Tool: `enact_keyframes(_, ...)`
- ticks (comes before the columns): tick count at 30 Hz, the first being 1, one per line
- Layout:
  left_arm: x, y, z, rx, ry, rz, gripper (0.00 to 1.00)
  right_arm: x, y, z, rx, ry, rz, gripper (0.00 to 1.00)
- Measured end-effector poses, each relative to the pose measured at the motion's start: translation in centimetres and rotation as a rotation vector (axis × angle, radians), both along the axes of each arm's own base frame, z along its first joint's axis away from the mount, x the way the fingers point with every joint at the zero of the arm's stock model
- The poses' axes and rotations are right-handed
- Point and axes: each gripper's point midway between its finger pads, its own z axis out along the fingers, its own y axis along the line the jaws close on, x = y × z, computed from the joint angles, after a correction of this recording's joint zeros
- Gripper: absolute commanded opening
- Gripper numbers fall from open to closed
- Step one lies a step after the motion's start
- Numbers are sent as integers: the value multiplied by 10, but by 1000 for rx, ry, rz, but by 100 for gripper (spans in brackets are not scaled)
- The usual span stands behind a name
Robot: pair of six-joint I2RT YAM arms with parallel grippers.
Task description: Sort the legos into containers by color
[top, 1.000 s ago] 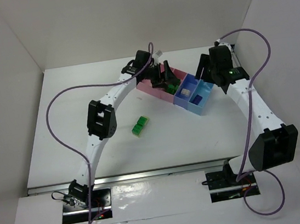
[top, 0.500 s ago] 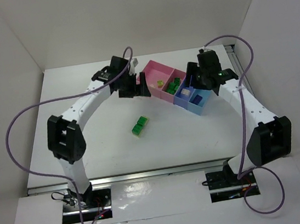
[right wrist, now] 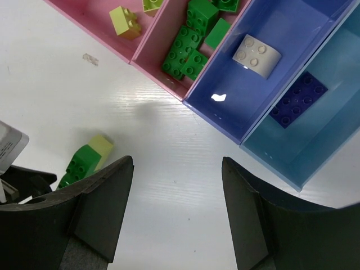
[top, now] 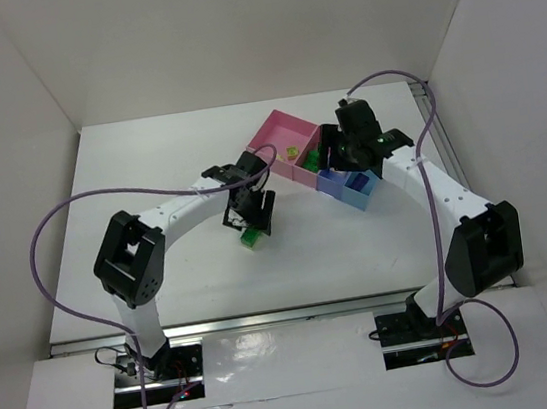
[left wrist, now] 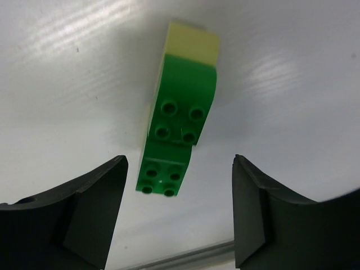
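Observation:
A joined row of green bricks (left wrist: 174,124) with a pale yellow brick (left wrist: 191,45) at its far end lies on the white table. My left gripper (left wrist: 180,188) is open and hangs just above the row's near end, empty; it also shows from above (top: 252,214). My right gripper (right wrist: 177,185) is open and empty over the table in front of the trays (top: 320,161). The large pink tray (right wrist: 84,11) holds pale yellow-green bricks (right wrist: 125,21). The smaller pink tray (right wrist: 154,56) holds several green bricks (right wrist: 188,45). The periwinkle tray (right wrist: 292,28) holds a white brick (right wrist: 257,53). The light blue tray (right wrist: 337,73) holds a flat purple brick (right wrist: 298,98).
The loose row of bricks (right wrist: 84,160) lies left of my right gripper, with part of the left gripper beside it. White walls enclose the table on three sides. A metal rail (top: 268,318) runs along the near edge.
My left gripper left the pink trays and swung back toward me, down over the loose bricks. My right gripper moved left, toward the front of the trays.

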Motion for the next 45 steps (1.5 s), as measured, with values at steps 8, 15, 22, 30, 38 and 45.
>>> enact_keyframes(8,37,-13,-4,34,-93,51,59,0,-2,-1,-8,-1,-16,72)
enact_keyframes(15,47,-13,-14,74,-93,52,27,-3,-4,-5,-14,8,-18,72)
enact_keyframes(22,51,-14,6,-11,-58,33,0,-6,5,-6,14,14,30,74)
enact_keyframes(30,91,23,106,-591,-74,37,0,-44,75,0,342,46,458,79)
enact_keyframes(38,74,-5,150,-1014,-12,-109,0,-67,145,29,598,27,817,83)
enact_keyframes(45,72,-14,179,-1160,-6,-181,0,-72,179,25,669,49,919,83)
